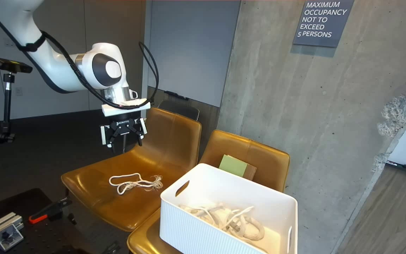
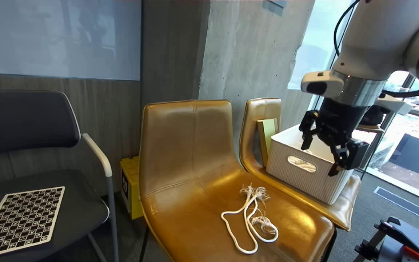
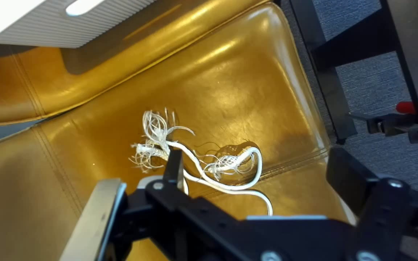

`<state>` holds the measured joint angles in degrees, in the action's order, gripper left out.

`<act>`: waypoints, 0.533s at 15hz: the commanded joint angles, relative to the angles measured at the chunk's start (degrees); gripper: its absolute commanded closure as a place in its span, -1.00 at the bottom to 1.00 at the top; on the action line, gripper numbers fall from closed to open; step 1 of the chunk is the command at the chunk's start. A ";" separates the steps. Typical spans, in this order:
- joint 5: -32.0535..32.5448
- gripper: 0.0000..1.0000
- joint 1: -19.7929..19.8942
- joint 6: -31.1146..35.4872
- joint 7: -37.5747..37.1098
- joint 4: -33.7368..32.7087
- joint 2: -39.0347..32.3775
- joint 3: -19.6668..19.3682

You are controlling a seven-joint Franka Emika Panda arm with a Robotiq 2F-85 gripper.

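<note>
Wrist view: jaws spread wide, empty, hanging well above tan leather seat (image 3: 230, 98). White rope (image 3: 235, 187) w/ frayed ends lies there in loose loops, below jaws, apart from them. Both ext. views: ribbed white bin (image 1: 203, 225) on adj. chair (image 1: 148, 238), next to rope's seat; more rope (image 1: 254, 229), partly thick, lies inside, seen in ext. view. Green-brown item (image 1: 233, 165) stands btwn bin & chair back (image 1: 269, 161).

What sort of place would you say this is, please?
Probably a small office meeting room: a sign caps occupancy at five persons, and I can see what looks like a whiteboard and a dark armchair.
</note>
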<state>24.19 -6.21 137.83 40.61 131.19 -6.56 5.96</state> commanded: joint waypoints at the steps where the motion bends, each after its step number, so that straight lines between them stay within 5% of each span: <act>1: 0.91 -1.00 -0.40 4.28 -3.43 -1.24 -6.21 0.41; 8: 0.40 -1.00 -1.69 12.43 -7.76 -4.22 -18.85 1.65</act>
<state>24.19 -6.88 147.66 35.69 129.39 -20.90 7.06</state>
